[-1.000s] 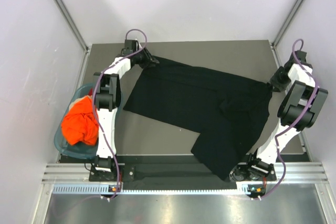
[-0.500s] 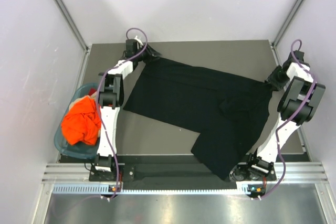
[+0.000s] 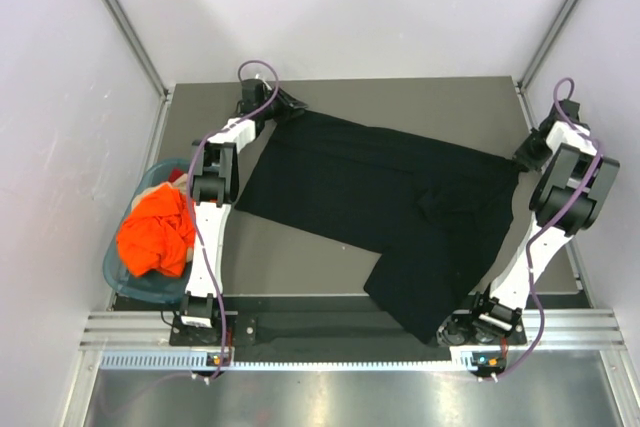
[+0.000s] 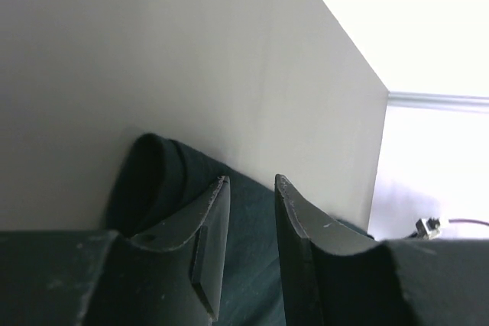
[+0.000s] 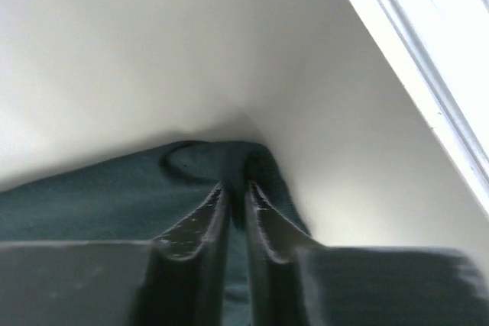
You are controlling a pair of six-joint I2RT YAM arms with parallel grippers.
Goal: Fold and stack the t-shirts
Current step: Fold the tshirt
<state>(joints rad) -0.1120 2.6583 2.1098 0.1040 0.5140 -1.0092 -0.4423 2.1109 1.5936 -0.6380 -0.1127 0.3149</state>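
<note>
The black t-shirt (image 3: 390, 197) lies spread across the dark table, with one part hanging toward the near edge. My left gripper (image 3: 291, 105) is at its far-left corner. In the left wrist view the gripper (image 4: 252, 181) has its jaws a little apart, and the cloth (image 4: 153, 173) lies under and between them, not pinched. My right gripper (image 3: 522, 158) is at the shirt's right corner. In the right wrist view it (image 5: 236, 186) is shut on a fold of the black cloth (image 5: 92, 196). The orange t-shirt (image 3: 155, 232) lies bunched in the basket.
The teal plastic basket (image 3: 115, 272) sits on the table at its left edge beside the left arm. Pale walls enclose the table on the left, back and right. Bare table surface (image 3: 420, 102) shows behind the shirt.
My left gripper has shifted slightly toward the far edge at the shirt's corner. The right wrist moved a little. The shirt's shape is nearly unchanged.
</note>
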